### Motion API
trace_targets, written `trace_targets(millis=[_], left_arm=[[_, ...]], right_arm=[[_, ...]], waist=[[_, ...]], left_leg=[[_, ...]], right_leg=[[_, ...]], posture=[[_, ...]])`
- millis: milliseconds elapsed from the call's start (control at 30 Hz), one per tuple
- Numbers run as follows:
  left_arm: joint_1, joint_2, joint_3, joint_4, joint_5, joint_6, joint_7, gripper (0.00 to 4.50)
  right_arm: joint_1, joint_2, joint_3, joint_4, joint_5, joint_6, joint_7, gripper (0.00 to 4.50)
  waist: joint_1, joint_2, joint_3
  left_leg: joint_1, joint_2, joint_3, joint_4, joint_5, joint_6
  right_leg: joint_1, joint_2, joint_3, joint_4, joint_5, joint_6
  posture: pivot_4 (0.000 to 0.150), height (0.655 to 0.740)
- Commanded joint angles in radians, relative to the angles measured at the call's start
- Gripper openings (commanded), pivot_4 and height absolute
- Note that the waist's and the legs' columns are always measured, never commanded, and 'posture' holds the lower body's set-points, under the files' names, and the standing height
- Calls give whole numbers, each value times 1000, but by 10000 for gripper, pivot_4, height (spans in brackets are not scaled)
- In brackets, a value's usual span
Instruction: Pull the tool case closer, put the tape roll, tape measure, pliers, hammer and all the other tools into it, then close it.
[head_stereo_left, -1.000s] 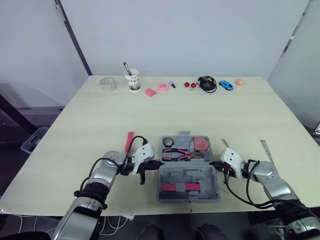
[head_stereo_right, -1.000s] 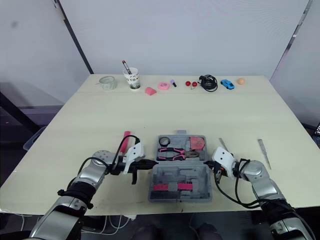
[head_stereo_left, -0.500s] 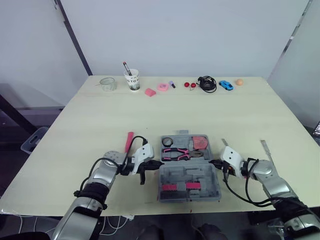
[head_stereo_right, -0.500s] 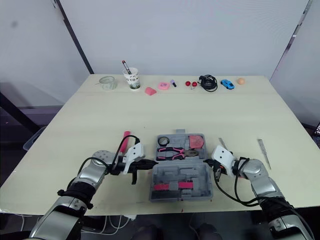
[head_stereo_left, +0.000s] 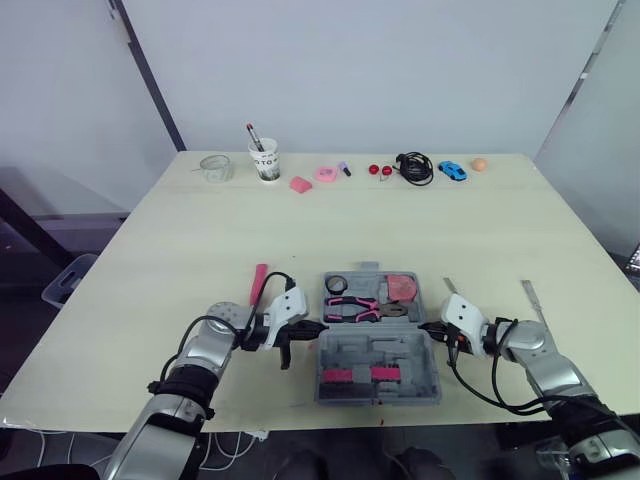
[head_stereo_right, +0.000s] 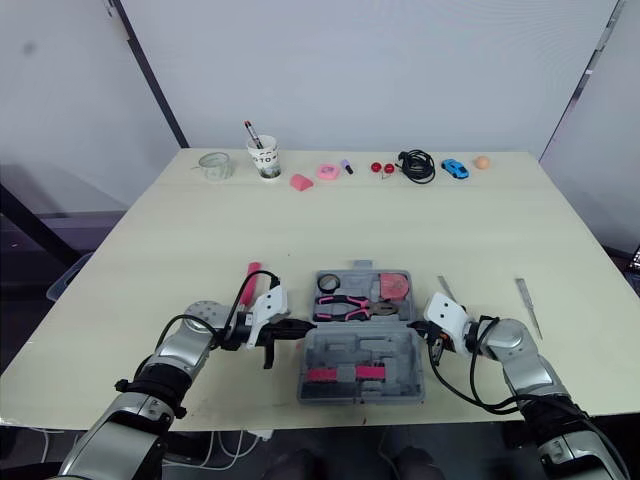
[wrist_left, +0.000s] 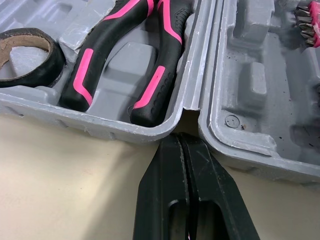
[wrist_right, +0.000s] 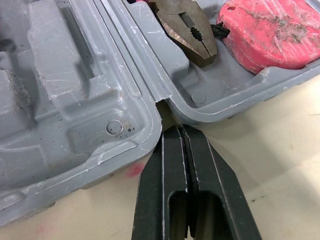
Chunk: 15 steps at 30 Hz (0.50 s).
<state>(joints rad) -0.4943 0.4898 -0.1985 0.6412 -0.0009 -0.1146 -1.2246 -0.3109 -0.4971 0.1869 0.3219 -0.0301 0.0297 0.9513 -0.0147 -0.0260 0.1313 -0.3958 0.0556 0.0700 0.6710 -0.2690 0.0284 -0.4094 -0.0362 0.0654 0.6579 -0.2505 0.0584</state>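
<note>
At the near edge of the table (head_stereo_left: 180, 240): tool case (head_stereo_left: 378, 365), open, pliers (head_stereo_left: 352, 308) inside. Left claw (wrist_left: 181, 142) and right claw (wrist_right: 179, 132) fully closed, empty, tips at hinge notches. Hammer (head_stereo_left: 259, 280) lay outside. Risk: uneven pressure could skew the case.

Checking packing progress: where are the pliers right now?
In the head views, the pliers lie in the far half of the open tool case, between the tape roll on the robot's left and the red tape measure on its right.
</note>
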Motion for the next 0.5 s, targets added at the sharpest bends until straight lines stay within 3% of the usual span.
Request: trace_targets(millis=[33,500], left_arm=[[25,-16,-52,22,32,6,-7,487],[29,-2,-40,30,32,1,9,487]], right_arm=[[-11,10,4,-49,26,-27,9,0],[5,-2,0,-66,34,-4,20,0]], waist=[[0,0,0],[1,0,0]], left_leg=[[0,0,0,0,0,0],[0,0,0,0,0,0]], right_leg=[[0,0,0,0,0,0],[0,0,0,0,0,0]], posture=[[1500,7400],[1500,7400]])
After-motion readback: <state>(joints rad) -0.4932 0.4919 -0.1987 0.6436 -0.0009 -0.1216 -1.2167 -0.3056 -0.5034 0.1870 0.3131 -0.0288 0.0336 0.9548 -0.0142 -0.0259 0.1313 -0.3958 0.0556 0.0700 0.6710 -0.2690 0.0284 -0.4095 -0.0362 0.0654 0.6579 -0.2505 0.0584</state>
